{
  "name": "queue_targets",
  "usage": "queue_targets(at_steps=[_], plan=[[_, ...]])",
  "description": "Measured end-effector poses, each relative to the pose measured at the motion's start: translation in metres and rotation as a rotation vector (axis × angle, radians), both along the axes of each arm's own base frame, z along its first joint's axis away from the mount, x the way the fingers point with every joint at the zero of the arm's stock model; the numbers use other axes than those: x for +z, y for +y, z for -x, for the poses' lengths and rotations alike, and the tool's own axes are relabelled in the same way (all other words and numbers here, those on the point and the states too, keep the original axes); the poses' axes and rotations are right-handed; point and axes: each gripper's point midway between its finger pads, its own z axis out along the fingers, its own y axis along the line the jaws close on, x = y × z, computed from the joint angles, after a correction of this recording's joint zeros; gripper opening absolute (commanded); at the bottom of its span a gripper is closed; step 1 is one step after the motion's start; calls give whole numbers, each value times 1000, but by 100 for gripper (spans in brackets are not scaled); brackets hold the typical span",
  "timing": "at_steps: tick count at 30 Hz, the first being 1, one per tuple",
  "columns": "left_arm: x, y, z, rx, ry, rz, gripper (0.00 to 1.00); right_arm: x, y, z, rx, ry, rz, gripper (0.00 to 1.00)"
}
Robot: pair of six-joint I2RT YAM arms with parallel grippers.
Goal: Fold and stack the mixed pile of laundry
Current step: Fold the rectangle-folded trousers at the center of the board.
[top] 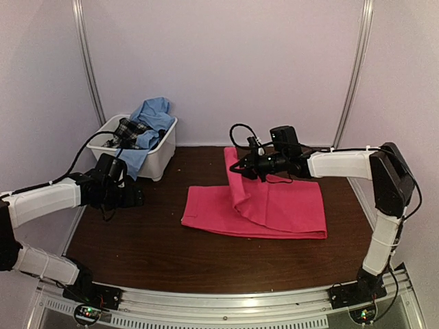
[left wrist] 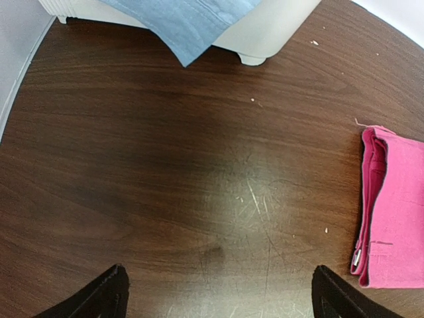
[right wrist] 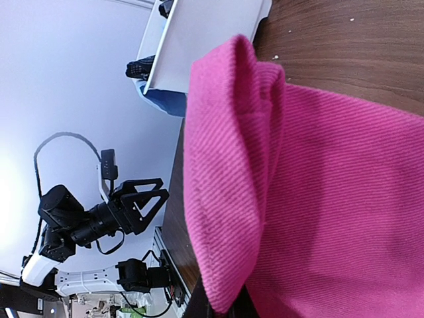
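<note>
A bright pink-red cloth (top: 274, 205) lies partly folded mid-table. My right gripper (top: 248, 166) is shut on its raised far-left fold (top: 236, 175) and holds it above the rest; in the right wrist view the cloth (right wrist: 318, 185) fills the right half of the frame and hides the fingers. A light blue collared shirt (top: 152, 118) and a black-and-white plaid garment (top: 127, 130) hang from the white tub (top: 161, 154). My left gripper (top: 137, 197) is open and empty over bare table left of the cloth; its fingertips (left wrist: 109, 295) show at the bottom corners, the cloth's edge (left wrist: 391, 205) to the right.
The tub stands at the back left against the wall. The shirt's tail (left wrist: 192, 26) hangs over its front. Metal frame posts (top: 89, 62) rise at both back corners. Dark wood table (top: 151, 240) lies between cloth and near rail.
</note>
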Motion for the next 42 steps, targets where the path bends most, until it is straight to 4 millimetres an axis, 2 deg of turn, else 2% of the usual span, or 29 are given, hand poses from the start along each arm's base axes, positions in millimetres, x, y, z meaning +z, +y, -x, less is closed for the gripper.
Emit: queue_targets(at_steps=[5,8,17,23,26,29,38,42], plan=[[0,2,0,2,1,-4,98,-3,41,0,43,18,-35,0],[0,3,0,-1,1,-8,98,-12,58,-1,53,40,-45,0],[-3,6,-1,-3,8,-20,98,-53,84,3,59,124,-43,0],[-6,6,-1,-7,17,-27,98,-54,96,11,70,145,-64,0],[-6,7,-1,-8,17,-30,98,-49,98,15,77,142,-67,0],[-6,7,-1,-7,17,-31,98,-34,94,20,78,131,-67,0],[-6,9,-2,-5,17,-33,98,53,64,46,100,16,-121,0],[-6,9,-2,-5,18,-33,98,65,55,53,109,6,-129,0]])
